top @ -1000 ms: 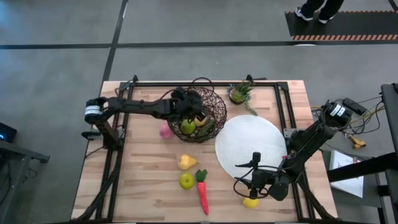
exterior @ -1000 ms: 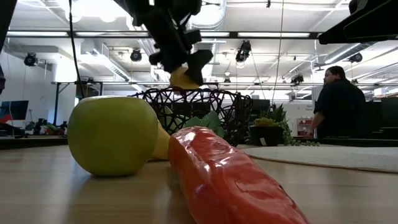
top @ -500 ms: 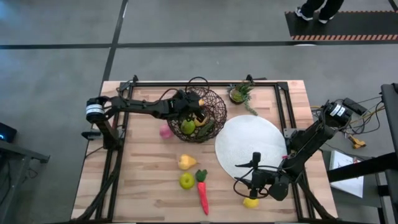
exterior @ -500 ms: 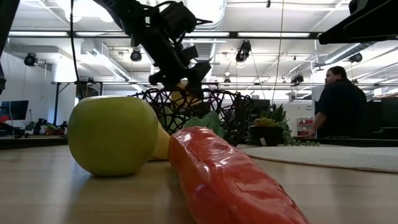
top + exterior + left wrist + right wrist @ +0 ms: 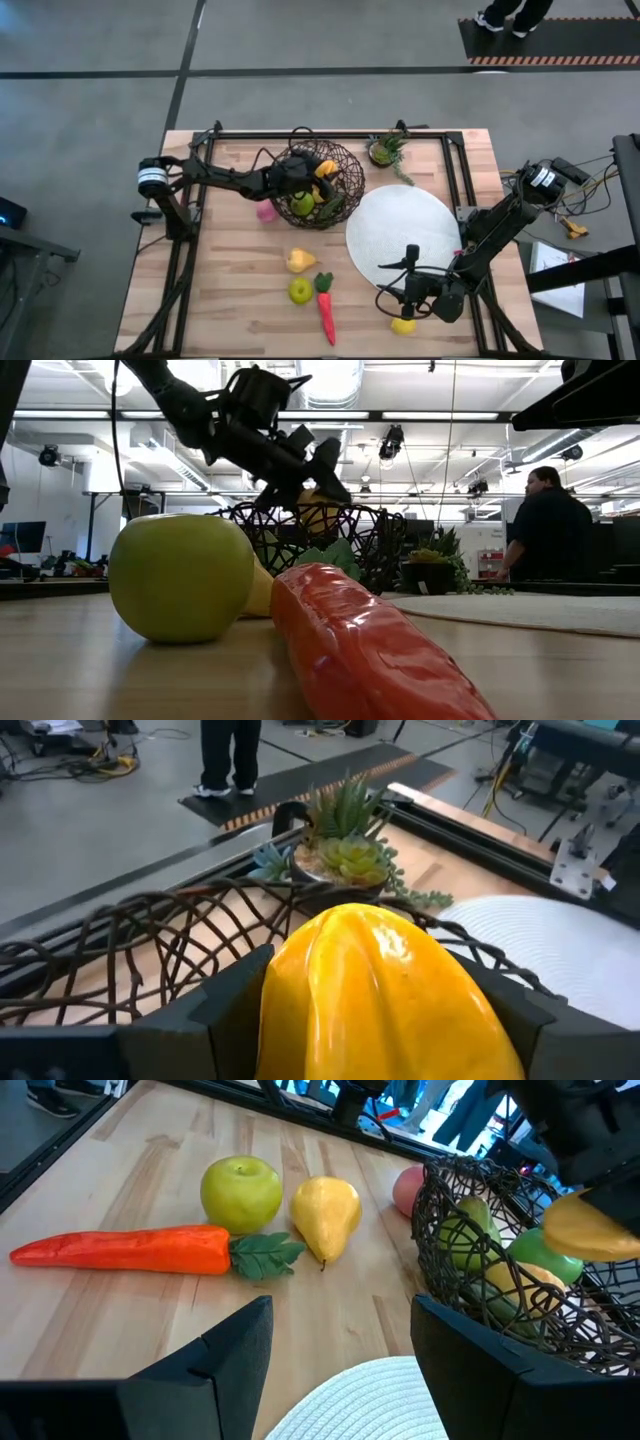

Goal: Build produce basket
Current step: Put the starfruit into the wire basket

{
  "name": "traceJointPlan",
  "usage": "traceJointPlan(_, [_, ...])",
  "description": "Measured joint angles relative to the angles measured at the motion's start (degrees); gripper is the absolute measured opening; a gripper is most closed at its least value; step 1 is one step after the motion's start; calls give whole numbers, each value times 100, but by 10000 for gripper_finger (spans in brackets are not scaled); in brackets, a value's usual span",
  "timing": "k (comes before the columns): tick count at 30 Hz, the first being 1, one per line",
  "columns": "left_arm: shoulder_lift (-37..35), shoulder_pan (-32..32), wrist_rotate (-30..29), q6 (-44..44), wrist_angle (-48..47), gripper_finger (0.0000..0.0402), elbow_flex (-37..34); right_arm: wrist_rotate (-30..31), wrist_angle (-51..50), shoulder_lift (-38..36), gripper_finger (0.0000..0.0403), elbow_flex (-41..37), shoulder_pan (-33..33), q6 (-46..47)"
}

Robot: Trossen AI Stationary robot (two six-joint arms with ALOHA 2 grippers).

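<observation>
Overhead and table-level views, with both wrist views. My left gripper (image 5: 318, 176) hangs over the basket (image 5: 345, 165), which stands at the far middle of the wooden table (image 5: 230, 270); my left fingers (image 5: 230, 995) are clenched on a yellow fruit (image 5: 385, 990), held above the basket's rim. From table height the same fruit (image 5: 318, 510) sits between the dark fingers just over the woven wire of the basket (image 5: 375, 530). Inside the basket lie a green apple (image 5: 303, 204) and further green and yellow pieces (image 5: 515, 1275). A pink fruit (image 5: 265, 211) rests on the table just beside the basket's left side.

My right gripper (image 5: 397, 296) waits at the near right of the table, at the near edge of the white plate (image 5: 400, 235), with a lemon (image 5: 403, 325) on the table just near of it. My right fingers (image 5: 215, 1360) stand apart, grasping nothing.

Loose produce lies at the near middle of the table: a yellow pear (image 5: 299, 261), a second green apple (image 5: 300, 291) just near of it, and a red carrot-shaped piece (image 5: 327, 315) with its green leaves (image 5: 324, 282) towards the far side. A small potted plant (image 5: 385, 150) stands to the right of the basket, far of the plate. A person (image 5: 538, 525) stands in the room beyond the table.
</observation>
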Motion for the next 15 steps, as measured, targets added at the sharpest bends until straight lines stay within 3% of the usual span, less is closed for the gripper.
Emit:
traceJointPlan(7, [0, 0, 166, 0, -4, 240, -2, 0, 0, 0, 224, 0, -1, 0])
traceJointPlan(15, [0, 24, 577, 5, -7, 309, -2, 0, 0, 0, 224, 0, -2, -2])
